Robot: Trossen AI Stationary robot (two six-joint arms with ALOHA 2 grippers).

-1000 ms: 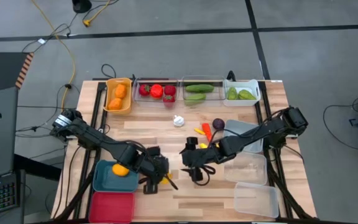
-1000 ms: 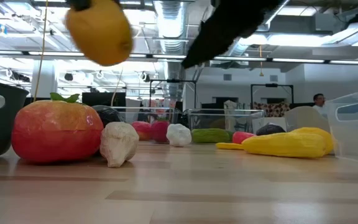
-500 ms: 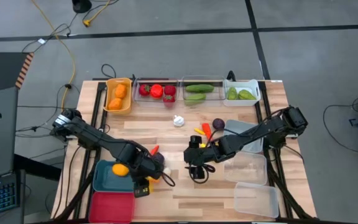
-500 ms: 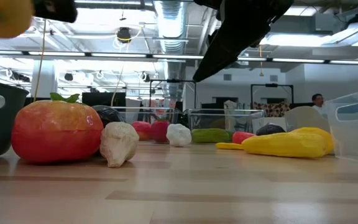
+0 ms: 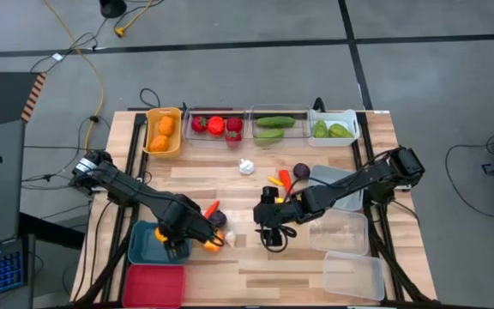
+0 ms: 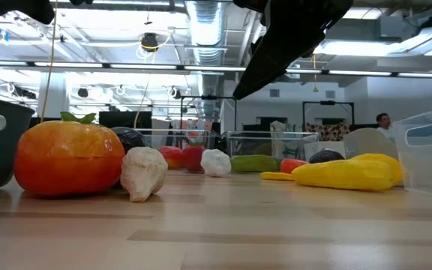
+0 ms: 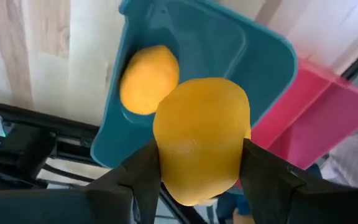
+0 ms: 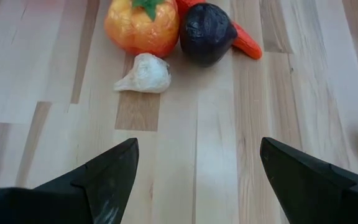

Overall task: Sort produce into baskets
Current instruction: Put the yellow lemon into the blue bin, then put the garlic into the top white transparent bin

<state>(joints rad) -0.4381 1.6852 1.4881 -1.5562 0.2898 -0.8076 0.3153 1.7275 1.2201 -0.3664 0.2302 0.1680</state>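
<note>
The left hand (image 7: 199, 180) is clamped on a yellow lemon (image 7: 202, 140) and hangs over the teal bin (image 7: 241, 56), where another lemon (image 7: 148, 79) already lies just beyond it. The right hand (image 8: 194, 177) waits with its fingers spread wide and empty above the bare tabletop (image 8: 197, 118); ahead of it lie an orange tomato-like fruit (image 8: 142, 26), a garlic bulb (image 8: 145, 74), a dark purple piece (image 8: 206, 32) and a carrot (image 8: 246, 42).

Sorting looks roughly half done: the far row, namely the orange-yellow bin (image 5: 151, 120), two clear bins (image 5: 187, 120) and the white bin (image 5: 352, 120), already holds oranges, red, and green produce. Several loose pieces remain, and the red bin (image 5: 153, 285) is empty; the clear ones (image 5: 354, 276) near the right hand look so too.
</note>
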